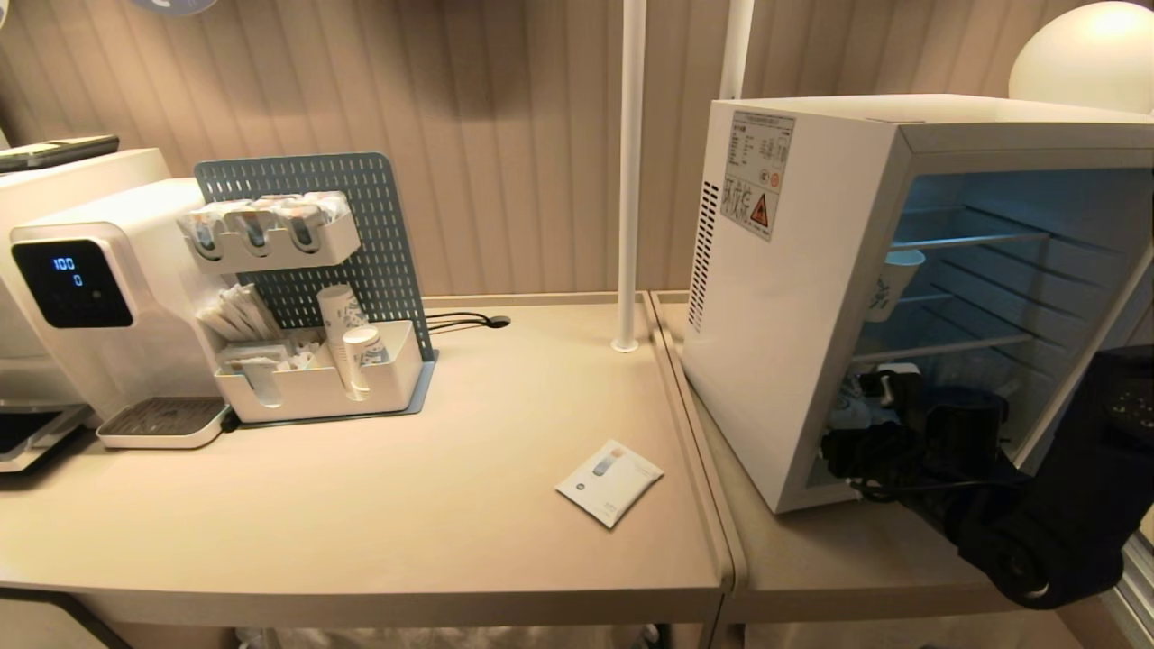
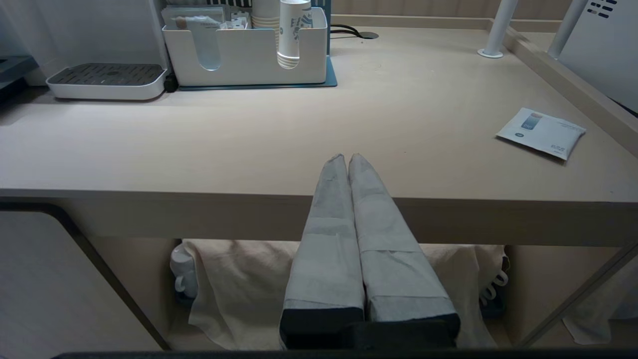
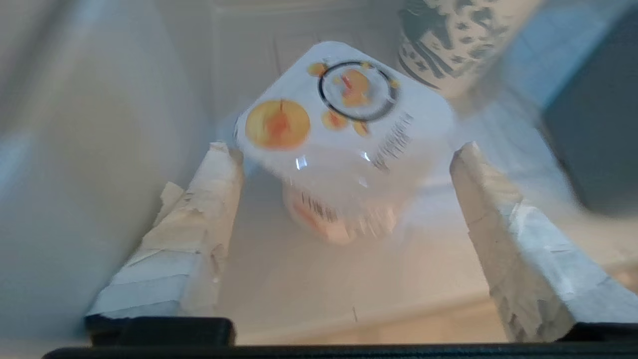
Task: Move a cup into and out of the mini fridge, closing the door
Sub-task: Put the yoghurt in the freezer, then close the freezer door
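While the right tool reaches into the bottom of the mini fridge, its two taped fingers stand wide apart, and the cup sits between them; one finger looks like it is right at the cup's lid edge, the other finger stands a little way off from it, so the tool has no hold on the cup; the cup rests on the white fridge floor just past the fingertips, and its flat lid with orange marks faces the tool; a blue-patterned paper cup stands further in, behind the cup and off to one side of the tool; in the head view the black right arm goes in through the open front of the fridge, low down under the wire shelves, and another paper cup sits higher up above the tool; the fridge stands on the desk, with a warning sticker on its side; the left tool hangs near the front edge of the desk, away from the fridge, with its two fingers pressed together and nothing in them; ahead of the left tool, on the desk, lies a small white packet off to one side, and further on stand a white holder box with paper cups and a drip tray.
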